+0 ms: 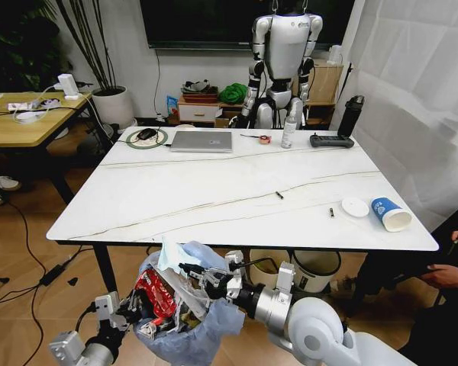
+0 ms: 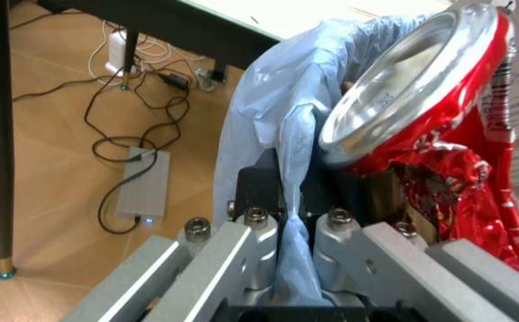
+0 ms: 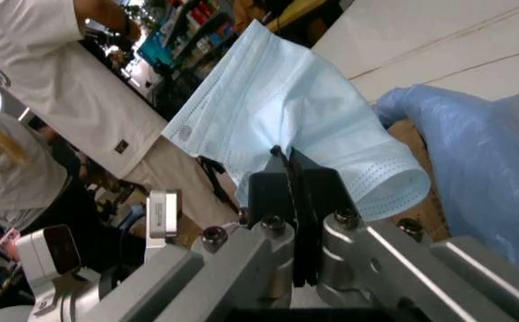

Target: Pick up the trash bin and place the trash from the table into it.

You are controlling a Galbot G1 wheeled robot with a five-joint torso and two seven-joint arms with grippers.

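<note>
The pale-blue mask [image 3: 286, 127], limp, featherlight and apt to flutter, hangs pinched at one edge by the right gripper [image 3: 294, 201] just above the trash bin [image 1: 187, 324], below the near edge of the marble table [image 1: 237, 202]. The left gripper [image 2: 288, 218] is clamped on the bin's thin, slippery blue liner [image 2: 273, 100], a tearable hold beside a crushed red can [image 2: 420, 107]. A paper cup [image 1: 389, 214] and white lid [image 1: 355, 207] remain on the table.

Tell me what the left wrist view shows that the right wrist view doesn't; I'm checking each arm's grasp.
Left wrist: the left end effector shut on the trash bin's bag, a crushed red can inside. Right wrist: the right end effector shut on the pale-blue mask. Both share the bin's blue bag and the table.
</note>
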